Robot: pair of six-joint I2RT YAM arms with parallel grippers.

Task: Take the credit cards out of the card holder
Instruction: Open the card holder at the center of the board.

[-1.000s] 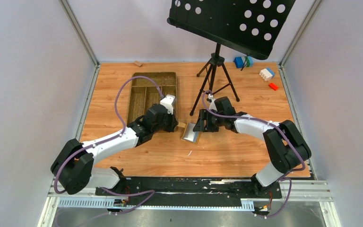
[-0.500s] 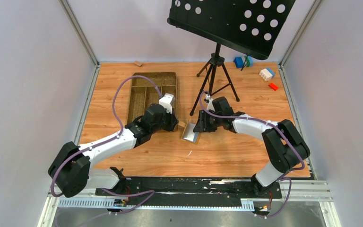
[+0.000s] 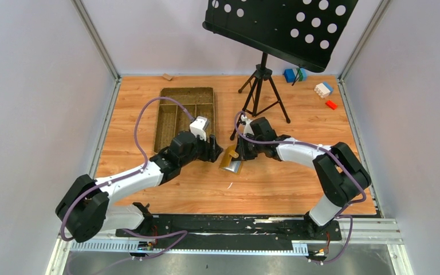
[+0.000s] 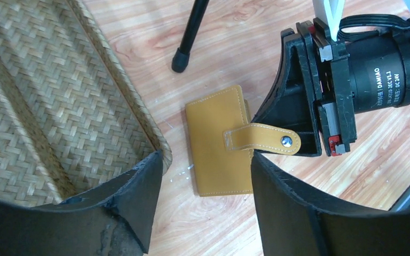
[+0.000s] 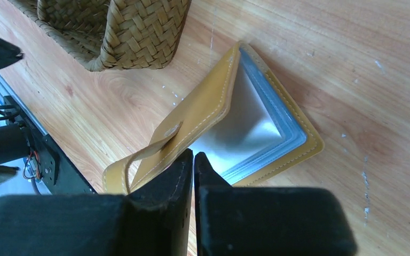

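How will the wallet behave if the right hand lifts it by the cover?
Probably floppy: the wallet has its cover hinged up at the right hand while its back lies flat on the table, so it would likely swing open rather than rise whole. It looks thin and light, so a push may well slide it across the smooth wood.

One mustard-yellow card holder at centre frame. One woven tray. One music stand. Three toy bricks at upper right: blue brick, white brick, red brick. One wooden block. Two arms: left arm, right arm.
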